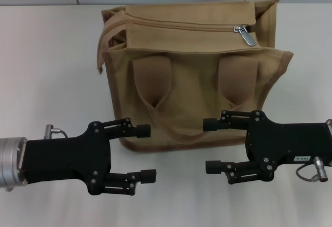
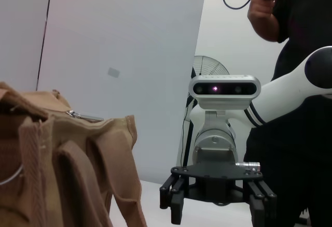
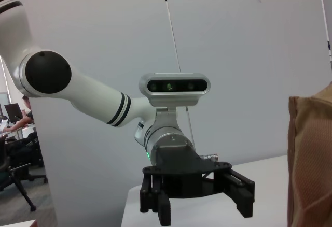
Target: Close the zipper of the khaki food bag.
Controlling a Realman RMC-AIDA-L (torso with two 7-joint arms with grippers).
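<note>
The khaki food bag (image 1: 192, 82) stands upright on the white table, its two handles hanging down the front. The zipper track (image 1: 181, 26) runs along its top, and the silver pull tab (image 1: 245, 35) lies near the right end. My left gripper (image 1: 150, 153) is open and empty, in front of the bag's lower left corner. My right gripper (image 1: 207, 145) is open and empty, in front of the lower right part, facing the left one. The left wrist view shows the bag (image 2: 67, 154), the pull tab (image 2: 78, 115) and the right gripper (image 2: 218, 198). The right wrist view shows the left gripper (image 3: 197, 198) and a bag edge (image 3: 311, 159).
The white table (image 1: 46, 71) stretches to both sides of the bag, with a grey wall behind. In the left wrist view a person in black (image 2: 303, 35) stands behind the right arm, and a fan (image 2: 210, 66) is beyond the table.
</note>
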